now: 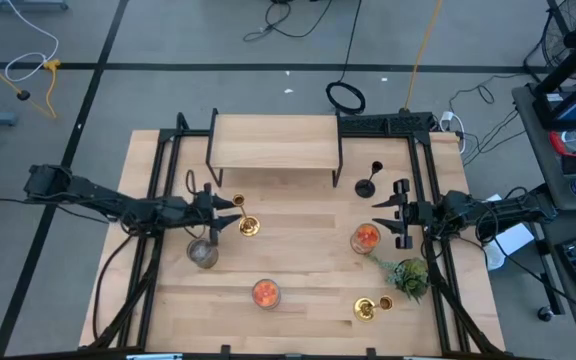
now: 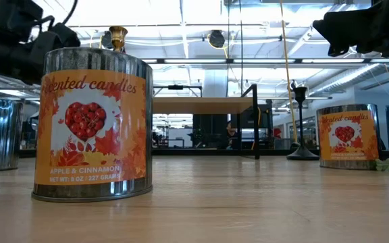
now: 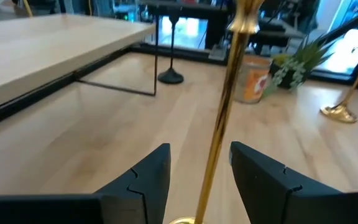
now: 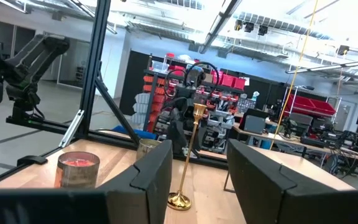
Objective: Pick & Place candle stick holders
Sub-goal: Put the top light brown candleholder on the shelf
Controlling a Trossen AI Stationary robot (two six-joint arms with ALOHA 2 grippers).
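One gold candle stick holder [image 1: 248, 225] stands upright on its round base left of the table's middle. My left gripper [image 1: 230, 208] is open, with its fingers on either side of the slim stem [image 3: 219, 124] and a gap showing on both sides. A second gold holder [image 1: 366, 308] stands on its base near the front right, and it also shows in the left wrist view [image 3: 339, 111]. The shorter black holder [image 1: 366, 185] stands on its base by the wooden riser. My right gripper [image 1: 394, 218] is open and empty above the right side, between the black holder and an orange candle.
A wooden riser on black legs [image 1: 275, 140] stands at the back. A silver tin [image 1: 203, 253] sits close to my left gripper. Orange candle tins stand at the front middle [image 1: 266, 293] and the right [image 1: 365, 238]. A green plant sprig [image 1: 408, 275] lies at the right.
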